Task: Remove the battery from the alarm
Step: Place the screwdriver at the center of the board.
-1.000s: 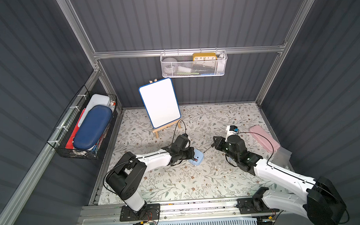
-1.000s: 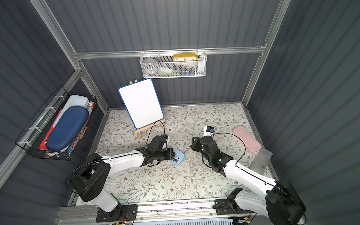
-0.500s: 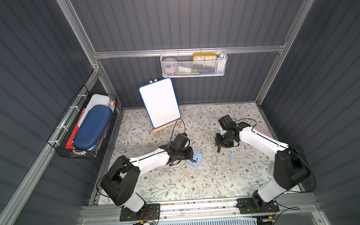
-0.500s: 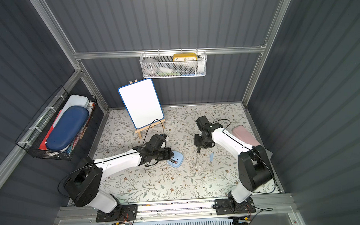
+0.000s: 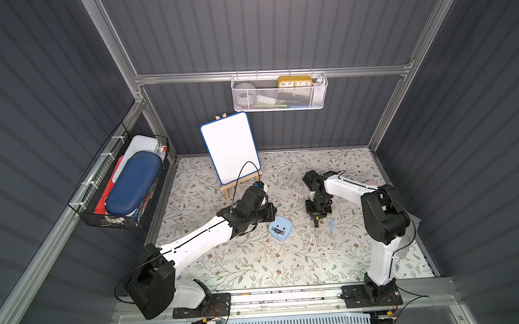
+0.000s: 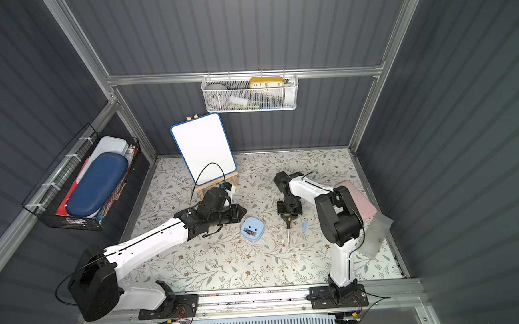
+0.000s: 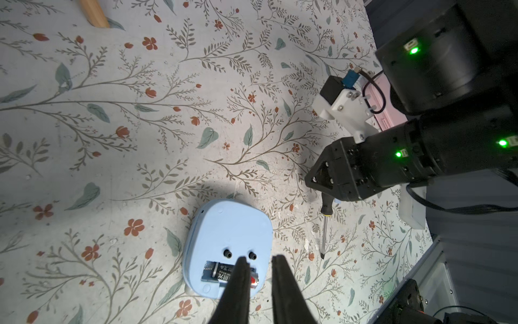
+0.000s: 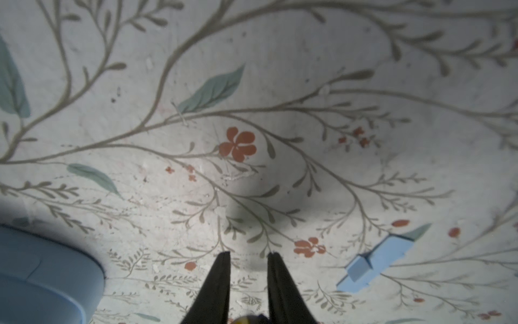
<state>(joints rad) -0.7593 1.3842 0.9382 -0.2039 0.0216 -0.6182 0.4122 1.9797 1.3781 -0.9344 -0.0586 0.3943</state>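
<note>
The light-blue alarm point(image 5: 280, 228) point(image 7: 229, 227) lies face down on the flowered mat. Its back compartment is uncovered, and the dark battery point(image 7: 215, 273) lies in it. My left gripper point(image 7: 259, 259) is raised well above the alarm, open by a narrow gap with nothing between its fingers. One of its fingertips point(image 7: 241, 263) hides part of the battery. To the alarm's right, my right gripper point(image 5: 318, 209) point(image 8: 249, 254) points down at the mat. It is shut on the black-and-yellow handle of a screwdriver point(image 5: 316, 226) point(image 7: 325, 224), whose tip rests near the mat.
A small blue cover piece point(image 5: 331, 225) point(image 8: 375, 263) lies just right of the screwdriver. A whiteboard on a wooden easel point(image 5: 229, 149) stands behind the left arm. A wire basket point(image 5: 279, 93) hangs on the back wall and a black one point(image 5: 125, 188) on the left wall. A pink block point(image 6: 356, 201) lies at the right edge.
My left gripper has drawn back off the alarm and its jaws have parted slightly. The right arm's elbow has swung from the front to the right side; its gripper stays by the screwdriver.
</note>
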